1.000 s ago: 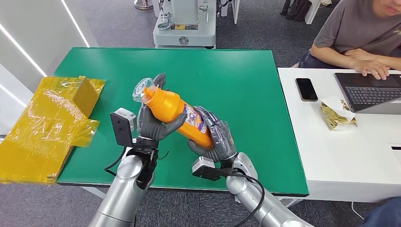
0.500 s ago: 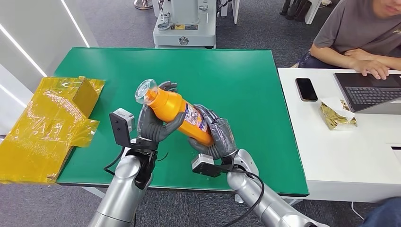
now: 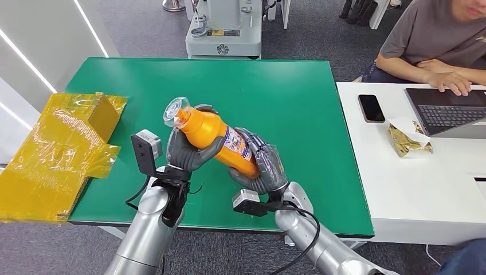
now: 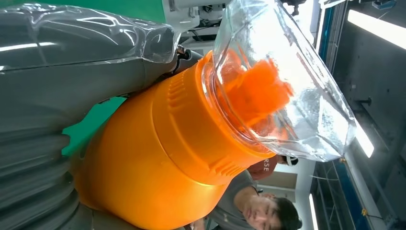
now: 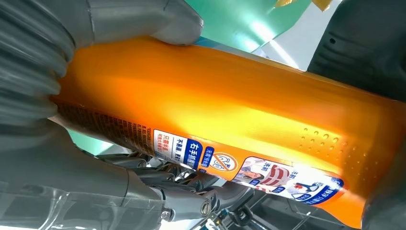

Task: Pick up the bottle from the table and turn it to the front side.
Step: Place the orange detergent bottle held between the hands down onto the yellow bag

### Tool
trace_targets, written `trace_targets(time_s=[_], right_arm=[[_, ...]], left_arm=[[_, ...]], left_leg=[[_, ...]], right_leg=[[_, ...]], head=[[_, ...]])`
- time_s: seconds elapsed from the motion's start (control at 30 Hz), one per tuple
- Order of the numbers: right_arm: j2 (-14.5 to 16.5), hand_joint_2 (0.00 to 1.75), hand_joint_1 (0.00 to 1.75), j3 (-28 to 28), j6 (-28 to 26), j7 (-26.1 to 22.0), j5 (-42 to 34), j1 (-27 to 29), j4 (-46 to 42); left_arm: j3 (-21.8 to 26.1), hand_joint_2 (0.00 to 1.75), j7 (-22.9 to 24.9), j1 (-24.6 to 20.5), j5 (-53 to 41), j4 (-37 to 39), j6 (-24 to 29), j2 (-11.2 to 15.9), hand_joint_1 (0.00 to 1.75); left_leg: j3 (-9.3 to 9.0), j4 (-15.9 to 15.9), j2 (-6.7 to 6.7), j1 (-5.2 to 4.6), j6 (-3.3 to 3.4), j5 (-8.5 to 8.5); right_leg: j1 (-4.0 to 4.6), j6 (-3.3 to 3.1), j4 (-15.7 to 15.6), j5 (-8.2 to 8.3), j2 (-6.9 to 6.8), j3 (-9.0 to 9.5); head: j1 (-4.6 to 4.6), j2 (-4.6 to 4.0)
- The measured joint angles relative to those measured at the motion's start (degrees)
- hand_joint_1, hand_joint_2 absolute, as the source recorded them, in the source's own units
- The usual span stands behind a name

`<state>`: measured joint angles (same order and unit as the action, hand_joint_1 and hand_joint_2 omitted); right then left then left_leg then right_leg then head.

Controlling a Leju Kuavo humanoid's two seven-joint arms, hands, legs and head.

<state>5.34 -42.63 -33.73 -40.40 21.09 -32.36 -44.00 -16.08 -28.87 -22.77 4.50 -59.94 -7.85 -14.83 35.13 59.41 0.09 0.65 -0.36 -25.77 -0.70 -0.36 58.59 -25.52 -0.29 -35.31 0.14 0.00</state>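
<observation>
Currently, bottle: orange bottle [image 3: 215, 136] lifted off the green table [image 3: 298, 114], lower centre of head frame, lying tilted, clear cap [image 3: 176, 109] toward upper left, base toward lower right.
Left hand: left hand [image 3: 184, 150] grips the bottle's upper body just below the cap; fingers wrapped round it, thumb across the front.
Right hand: right hand [image 3: 262, 165] holds the base end, fingers curled over the label [image 3: 236, 143].
Left wrist view only: cap [image 4: 282, 81] is see-through with an orange nozzle inside, ribbed orange collar beneath; grey thumb pressed on the bottle [image 4: 158, 167] shoulder; part of a person at bottom edge.
Right wrist view only: label [image 5: 249, 167] close up, small print and pictograms along one side, dimpled patch near the far end; bottle [image 5: 230, 110] fills mid frame, hand [image 5: 57, 96] closed on it from the left.
Head view only: whole layout.
Edges: both hands sit near the table's lower edge; yellow film-wrapped box [image 3: 63, 149] overhangs the table's left edge, near the left arm.
Open room: bare green surface above and right of the bottle.
Right side: white desk [image 3: 401, 183] just beside the table, with phone [image 3: 371, 107], laptop [image 3: 450, 112], gold packet [image 3: 408, 140]; person [image 3: 435, 46] seated upper right, well apart from the hands.
</observation>
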Motion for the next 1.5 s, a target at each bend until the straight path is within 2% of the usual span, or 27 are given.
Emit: trace_targets(time_s=[0.03, 0.07, 0.17, 0.2, 0.67, 0.83, 1.07, 1.4, 1.5], right_arm=[[0.0, 1.75, 1.74, 0.0, -0.3, 0.0, 0.0, 0.1, 0.0], [0.0, 1.75, 1.39, -0.1, -0.5, 0.0, 0.0, 0.2, 0.0], [0.0, 1.75, 0.09, -0.1, -1.5, 0.1, 0.1, 0.5, 0.0], [0.0, 1.75, 0.0, -0.1, -1.9, 0.1, 0.1, 0.6, 0.0], [-0.1, 1.75, 0.0, 0.0, -5.0, 2.0, -2.4, 3.1, -3.0], [-0.1, 1.75, 0.0, 1.4, -5.4, 2.9, -4.8, 8.5, -8.2], [1.0, 1.75, 0.0, 2.4, -5.4, 4.3, -2.4, 16.7, -18.0], [1.7, 1.75, 0.0, 1.2, -3.3, 5.3, -10.8, 20.0, -28.1], [1.7, 1.75, 0.0, 0.7, -4.4, 4.2, -10.7, 20.4, -31.2]], left_arm=[[0.1, 1.75, 0.0, 0.0, 0.0, 0.2, -0.2, 0.0, 1.75], [0.1, 1.75, 0.0, 0.0, 0.1, 0.3, -0.3, 0.0, 1.75], [0.2, 1.75, 0.0, -0.1, 0.2, 0.7, -0.5, -0.1, 1.75], [0.2, 1.75, 0.0, -0.2, 0.2, 0.9, -0.5, -0.1, 1.75], [0.2, 1.75, -0.1, -0.3, 0.8, 2.4, 0.3, -0.2, 1.75], [0.3, 1.75, -0.1, -0.1, 1.7, 2.3, 1.6, -0.1, 1.75], [1.2, 1.75, 0.1, 0.6, 1.1, 1.3, 4.9, 0.3, 1.75], [3.1, 1.75, 0.5, -1.8, -3.4, 0.7, 9.2, 1.5, 1.75], [3.7, 1.75, 0.2, -3.2, -4.4, 0.8, 10.4, 2.2, 1.75]], left_leg=[[0.0, 0.0, 0.0, 0.0, 0.0, 0.0], [0.0, 0.0, 0.0, 0.0, 0.0, 0.0], [0.0, 0.0, 0.0, 0.0, 0.0, 0.0], [0.0, 0.0, 0.0, 0.0, 0.0, 0.0], [0.01, 0.0, 0.0, 0.0, 0.0, 0.0], [0.03, 0.0, -0.01, 0.0, 0.0, -0.02], [0.05, 0.0, -0.01, 0.01, -0.03, -0.04], [0.04, 0.0, -0.01, 0.01, -0.05, -0.02], [0.04, 0.0, -0.01, 0.01, -0.05, -0.02]], right_leg=[[0.0, 0.0, 0.0, 0.0, 0.0, 0.0], [0.0, 0.0, 0.0, 0.0, 0.0, 0.0], [0.0, 0.0, 0.0, 0.0, 0.0, -0.01], [0.0, 0.0, 0.0, 0.0, 0.0, -0.01], [0.0, 0.0, 0.0, 0.0, 0.01, -0.02], [0.0, 0.01, 0.0, -0.02, -0.01, -0.02], [0.01, -0.03, 0.0, -0.07, -0.01, -0.05], [0.0, -0.05, 0.0, -0.05, -0.01, -0.04], [0.0, -0.05, 0.0, -0.06, -0.01, -0.05]], head=[[-0.01, 0.0], [0.0, 0.0], [0.0, 0.0], [0.0, 0.0], [-0.01, 0.0], [-0.01, 0.0], [-0.01, 0.0], [-0.01, 0.0], [-0.01, 0.0]])
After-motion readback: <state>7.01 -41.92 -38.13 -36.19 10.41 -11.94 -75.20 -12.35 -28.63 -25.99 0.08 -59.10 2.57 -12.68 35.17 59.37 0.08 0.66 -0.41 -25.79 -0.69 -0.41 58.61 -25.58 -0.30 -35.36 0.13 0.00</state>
